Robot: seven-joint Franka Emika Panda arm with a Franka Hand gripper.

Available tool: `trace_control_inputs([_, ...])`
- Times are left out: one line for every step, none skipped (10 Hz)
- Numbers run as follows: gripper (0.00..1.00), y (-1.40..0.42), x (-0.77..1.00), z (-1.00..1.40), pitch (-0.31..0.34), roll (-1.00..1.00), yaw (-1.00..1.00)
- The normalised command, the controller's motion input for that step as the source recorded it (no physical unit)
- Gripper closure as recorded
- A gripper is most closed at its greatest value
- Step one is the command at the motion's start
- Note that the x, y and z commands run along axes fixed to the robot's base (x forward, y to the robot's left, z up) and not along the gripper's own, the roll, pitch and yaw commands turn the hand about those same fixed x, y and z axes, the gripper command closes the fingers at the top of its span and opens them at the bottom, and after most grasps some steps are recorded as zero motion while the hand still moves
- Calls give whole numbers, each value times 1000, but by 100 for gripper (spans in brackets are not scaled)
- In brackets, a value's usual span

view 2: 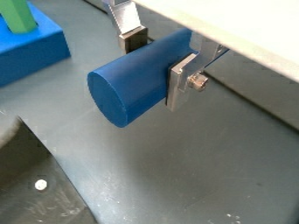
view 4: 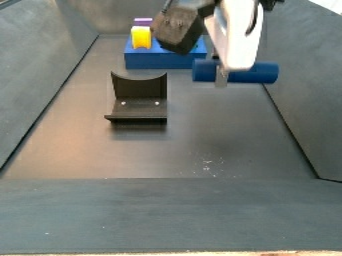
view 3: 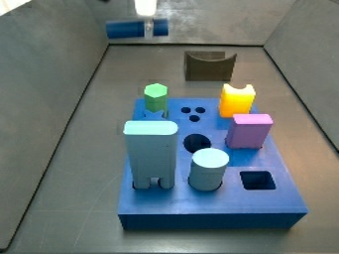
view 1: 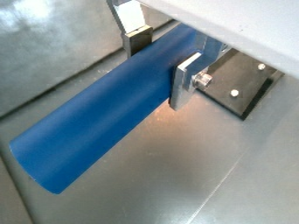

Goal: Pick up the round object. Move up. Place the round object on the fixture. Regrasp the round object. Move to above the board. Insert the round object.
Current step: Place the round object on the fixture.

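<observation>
Board [view 3: 212, 206] comes first as the largest thing: a flat blue square base on the grey floor, carrying a tall pale-blue block [view 3: 150, 152], a short pale-blue cylinder [view 3: 208, 168], a pink block [view 3: 251, 130], a yellow notched block [view 3: 237, 99] and a green piece [view 3: 157, 96]. A square hole and a round hole stay open in it, near three small dots. No writing can be read anywhere.

Behind the board stands the fixture [view 3: 208, 66], dark brown with a notch on top; nothing lies in it.

The gripper [view 4: 225, 68] hangs above the floor, beside the fixture. Its fingers [view 1: 184, 80] are closed against the round object [view 1: 100, 124], holding this dark-blue rod level in the air.
</observation>
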Motion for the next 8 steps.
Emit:
trace_control_inputs([100, 6, -18, 1000, 44, 31, -3])
trace_control_inputs([100, 11, -21, 1000, 53, 49, -9])
trace_control_inputs([100, 13, -17, 907, 59, 60, -11])
trace_control_inputs([100, 10, -15, 803, 65, 65, -9])
trace_control_inputs([100, 9, -5, 548, 83, 71, 0])
trace_control_inputs([100, 9, 0, 444, 91, 73, 3])
trace_control_inputs([100, 9, 11, 241, 101, 68, 10])
trace_control_inputs([100, 106, 1000, -84, -42, 52, 1000])
